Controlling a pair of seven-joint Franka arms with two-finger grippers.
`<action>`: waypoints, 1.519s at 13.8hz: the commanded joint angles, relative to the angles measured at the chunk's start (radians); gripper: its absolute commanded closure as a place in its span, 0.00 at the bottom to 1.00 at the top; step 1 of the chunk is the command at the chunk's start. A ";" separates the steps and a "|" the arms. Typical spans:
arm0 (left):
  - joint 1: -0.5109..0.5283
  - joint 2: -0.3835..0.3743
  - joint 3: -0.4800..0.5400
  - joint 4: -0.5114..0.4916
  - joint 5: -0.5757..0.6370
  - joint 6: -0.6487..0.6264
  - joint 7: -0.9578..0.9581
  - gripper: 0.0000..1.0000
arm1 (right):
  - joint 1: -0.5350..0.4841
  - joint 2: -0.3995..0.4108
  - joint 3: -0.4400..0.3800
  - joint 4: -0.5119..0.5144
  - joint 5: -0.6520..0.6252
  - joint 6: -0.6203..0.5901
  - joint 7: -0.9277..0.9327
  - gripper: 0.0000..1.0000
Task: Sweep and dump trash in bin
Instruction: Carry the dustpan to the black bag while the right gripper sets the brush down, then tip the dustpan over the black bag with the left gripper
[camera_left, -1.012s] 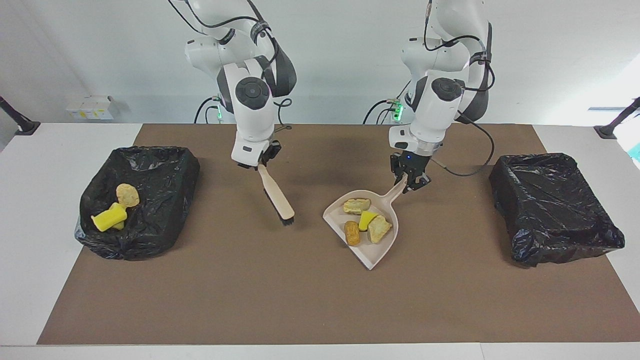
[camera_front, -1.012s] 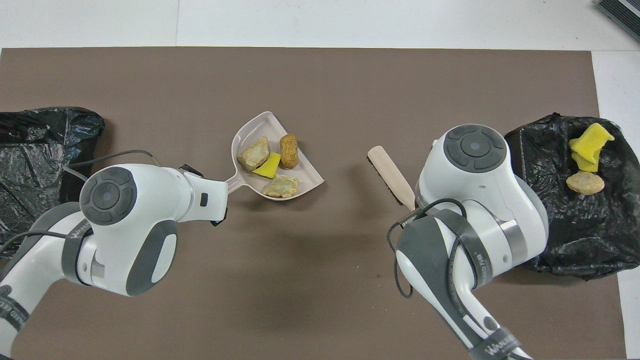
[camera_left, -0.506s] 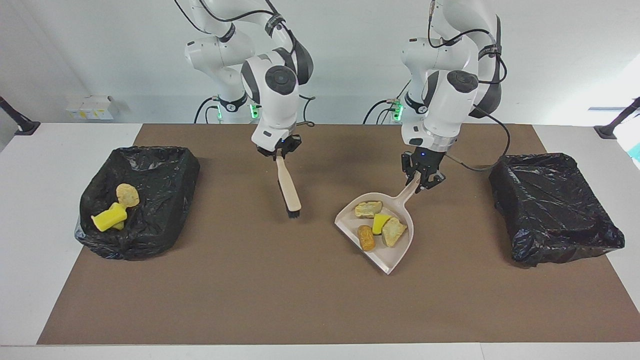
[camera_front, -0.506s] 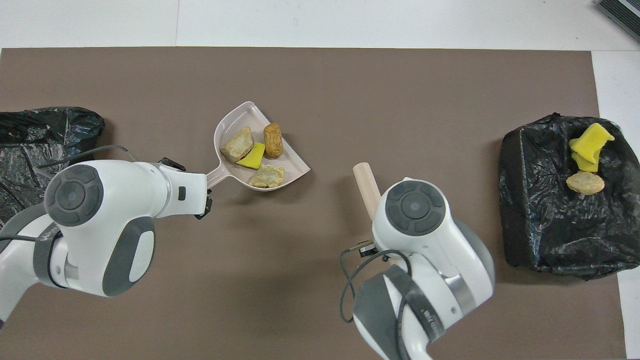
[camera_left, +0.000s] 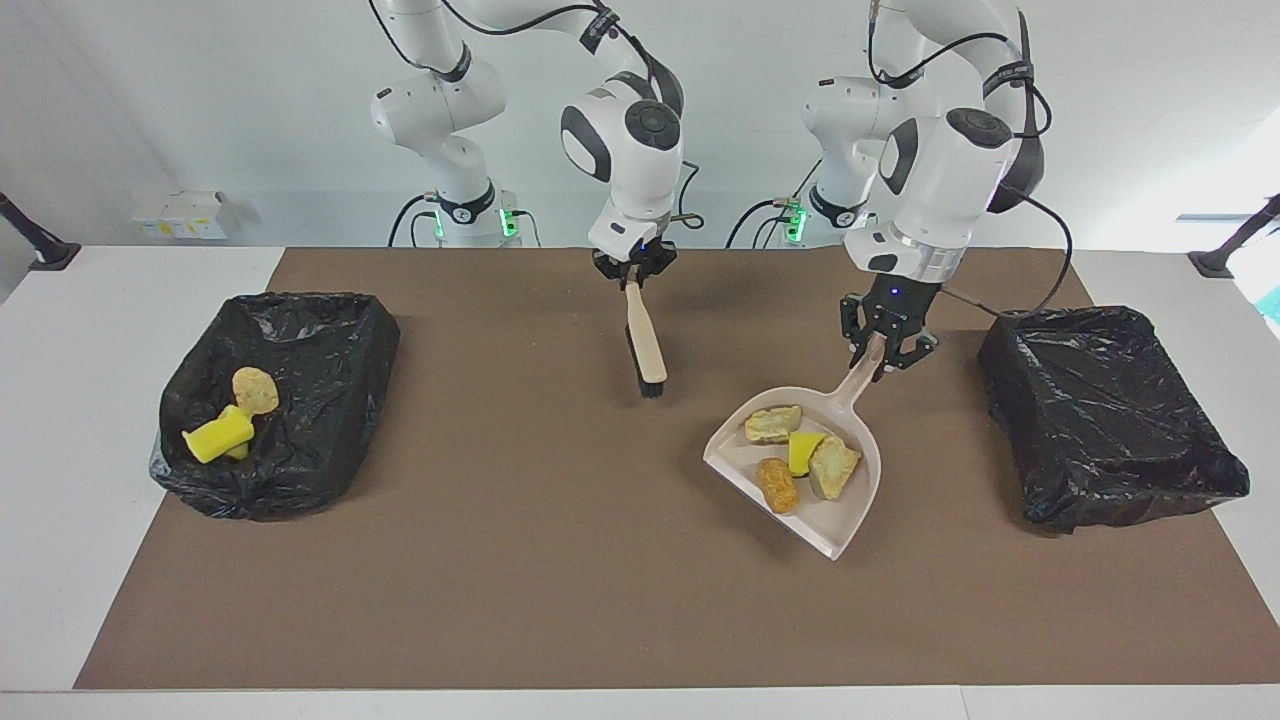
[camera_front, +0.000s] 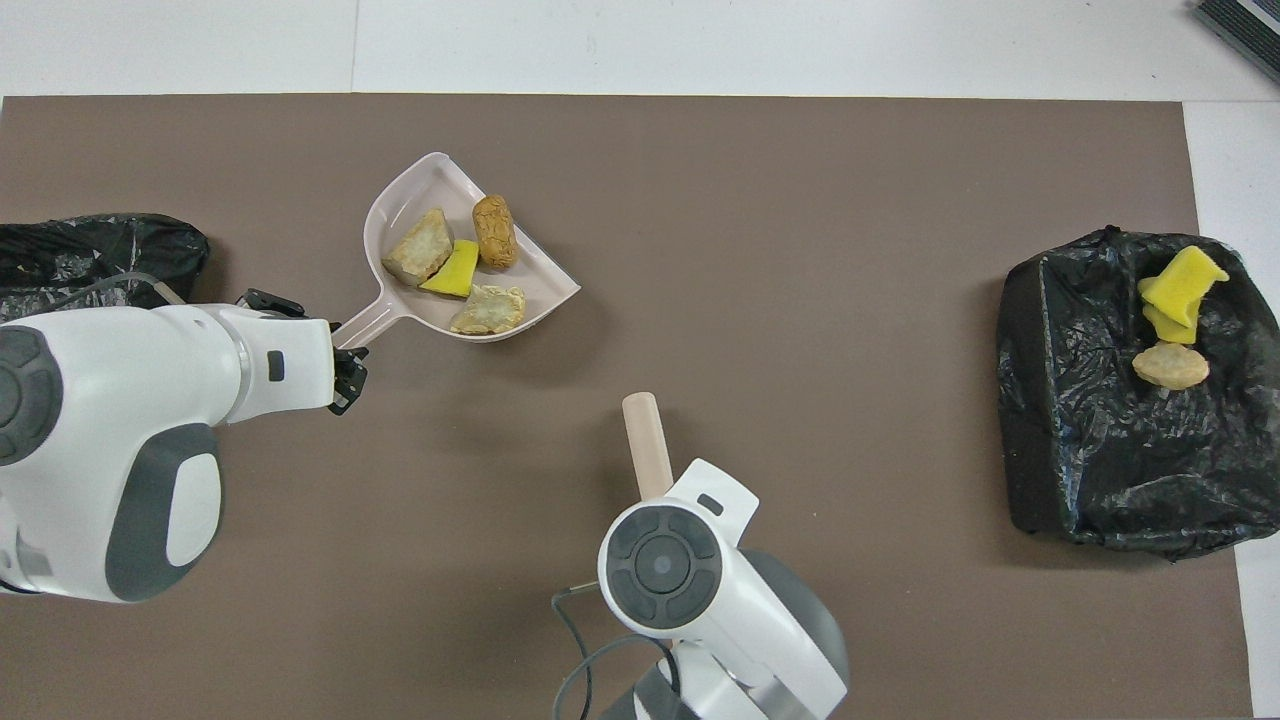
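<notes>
Four scraps of trash lie in the pan of a beige dustpan: a bright yellow spongy chunk in the middle, with three tan to golden-brown crusty bits touching or just beside it. The dustpan is tilted, its handle rising to the left gripper, whose jaws are clamped tight on the handle's end, and its pan hangs over the brown mat that covers the middle of the worktop. A bin lined with a black bag stands near the dustpan at the left arm's end of the worktop, with no scraps showing in it. Toward the middle of the mat the right gripper has its jaws clamped on the handle of a beige brush, which hangs tip down with its black bristles just over the mat, well apart from the dustpan. At the right arm's end stands a second black-lined bin, and in it lie more yellow spongy pieces and one tan crusty bit beside them.
</notes>
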 joint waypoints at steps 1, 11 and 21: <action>0.069 -0.050 -0.005 0.020 -0.024 -0.067 0.075 1.00 | 0.055 0.024 -0.003 -0.018 0.025 0.071 0.083 1.00; 0.497 -0.039 0.010 0.209 -0.248 -0.385 0.653 1.00 | 0.086 0.083 -0.005 0.006 0.115 0.143 0.193 0.00; 0.861 0.022 0.027 0.347 -0.323 -0.497 1.030 1.00 | -0.147 0.011 -0.018 0.273 0.045 -0.274 -0.110 0.00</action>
